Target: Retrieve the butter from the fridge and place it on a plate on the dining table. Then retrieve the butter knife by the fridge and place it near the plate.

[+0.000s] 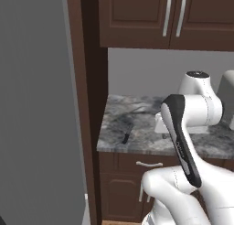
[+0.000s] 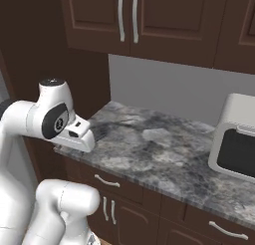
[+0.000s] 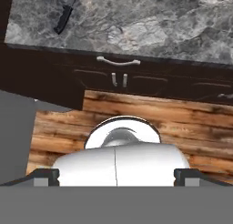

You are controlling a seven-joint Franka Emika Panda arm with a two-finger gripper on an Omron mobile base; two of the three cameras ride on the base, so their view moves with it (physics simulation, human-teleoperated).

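Fingers (image 3: 116, 175) spread fully wide, holding nothing, above wooden floor (image 3: 182, 123).

The small, thin, dark butter knife (image 1: 125, 136) lies flat on the grey marbled stone surface (image 1: 137, 128), near its front edge, beside the light-grey fridge (image 1: 36, 105)

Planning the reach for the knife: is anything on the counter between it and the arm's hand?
Bare marbled counter only. In the left base view the butter knife lies near the counter's left end, with nothing standing before the white hand.
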